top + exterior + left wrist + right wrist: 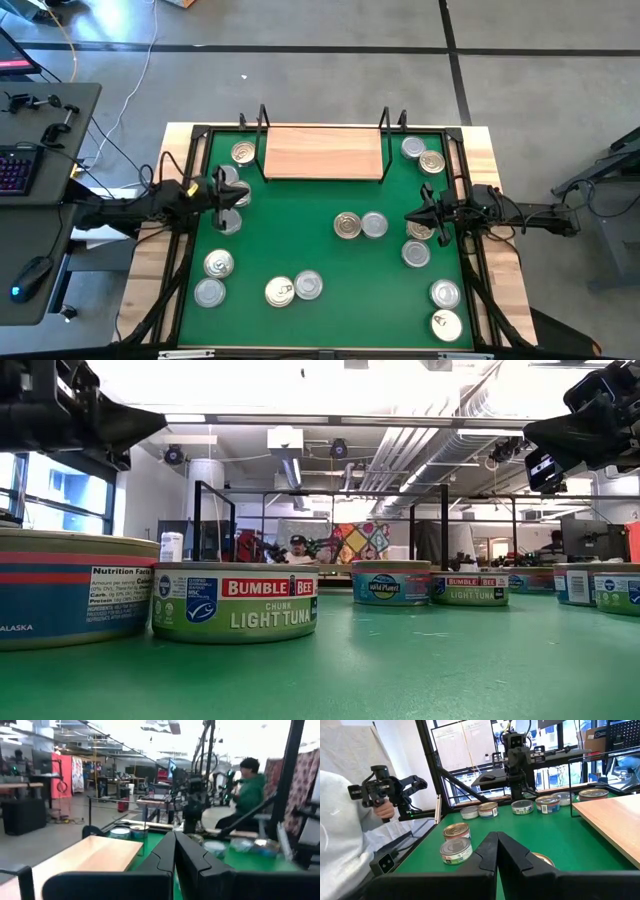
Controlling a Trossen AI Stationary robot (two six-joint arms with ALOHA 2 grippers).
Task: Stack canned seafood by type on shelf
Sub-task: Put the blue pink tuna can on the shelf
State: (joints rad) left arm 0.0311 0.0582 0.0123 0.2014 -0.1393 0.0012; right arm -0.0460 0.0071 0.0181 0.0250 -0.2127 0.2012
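Several round flat tins of canned seafood lie scattered on the green mat (300, 250), resting on their flat bottoms: a pair at the centre (347, 225), a pair near the front (280, 291), others along the left (219, 264) and right (445, 293) sides. The wooden shelf (323, 152) stands at the far middle with nothing on its board. My left gripper (222, 192) hovers shut above the mat's left side, over tins there. My right gripper (425, 213) hovers shut at the right side. Both point level toward each other and hold nothing.
Black frame bars (190, 200) run around the mat. A keyboard (14, 170) and a mouse (30, 270) lie on a side desk to the left. A person in a green top (247, 795) sits beyond the right edge; another person's hand holds a controller (385, 795) beyond the front edge.
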